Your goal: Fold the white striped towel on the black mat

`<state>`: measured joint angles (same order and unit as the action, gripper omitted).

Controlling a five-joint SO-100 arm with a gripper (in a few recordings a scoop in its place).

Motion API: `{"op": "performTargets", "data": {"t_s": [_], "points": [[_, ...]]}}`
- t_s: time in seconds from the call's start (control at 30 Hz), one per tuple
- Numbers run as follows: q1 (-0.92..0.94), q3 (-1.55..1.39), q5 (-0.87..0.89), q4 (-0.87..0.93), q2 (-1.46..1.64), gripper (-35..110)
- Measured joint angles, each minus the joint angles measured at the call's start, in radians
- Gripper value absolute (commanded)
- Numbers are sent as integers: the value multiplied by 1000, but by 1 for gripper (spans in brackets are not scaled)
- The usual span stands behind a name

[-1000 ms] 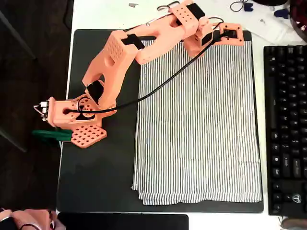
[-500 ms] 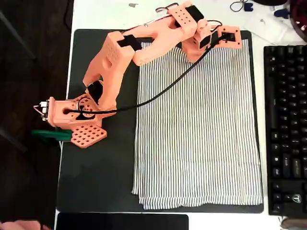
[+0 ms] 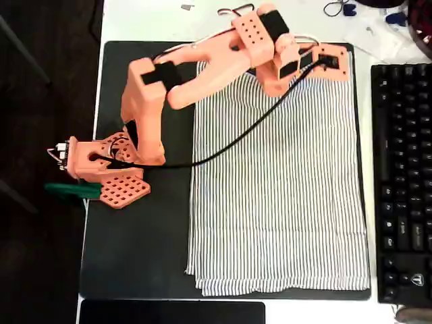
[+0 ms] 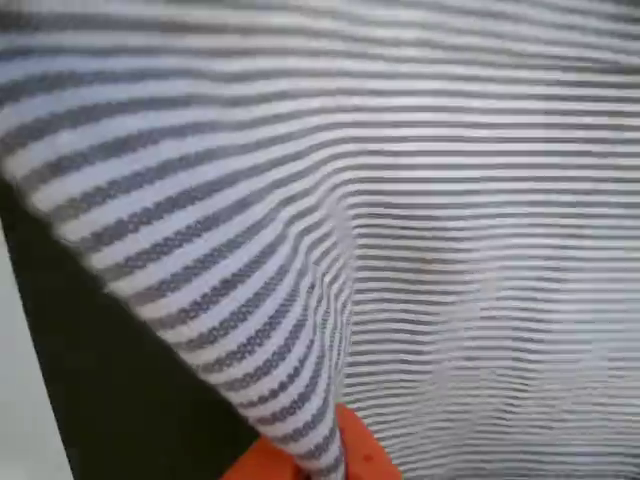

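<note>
Overhead view. One towel [image 3: 280,182]: white with dark pinstripes, spread over the centre and right of the frame, lower edge showing layered hems at bottom centre. One mat [image 3: 142,250]: black, rounded corners, under the towel, bare along its left part. One orange arm [image 3: 152,101]: base at middle left on the mat's left edge, reaching up and right; a black cable runs from base to wrist. One gripper [image 3: 331,59]: at upper right, over the towel's top right corner (finger state cannot be told from above). One keyboard [image 3: 403,182]: black, along the right edge. One green clamp [image 3: 67,190] beside the base. Surface: white table [image 3: 148,17], dark floor at left.

Wrist view. One towel [image 4: 450,250]: stripes fill the frame, a raised ridge of cloth running down to one orange fingertip [image 4: 330,455] at bottom centre, cloth touching it; it is pinched. Mat [image 4: 110,380] at lower left.
</note>
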<state>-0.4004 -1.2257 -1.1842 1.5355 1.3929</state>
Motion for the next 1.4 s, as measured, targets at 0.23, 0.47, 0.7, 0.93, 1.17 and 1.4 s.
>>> {"op": "performTargets", "data": {"t_s": [0.23,0.47,0.7,0.93,1.17,1.4], "points": [[229,-183,-164,-18,272,0],[431,-264,-314,-40,364,0],[604,-262,-420,-100,308,0],[765,-227,-492,-126,175,0],[861,-156,-526,-178,35,0],[908,-150,-548,-241,-26,0]]}}
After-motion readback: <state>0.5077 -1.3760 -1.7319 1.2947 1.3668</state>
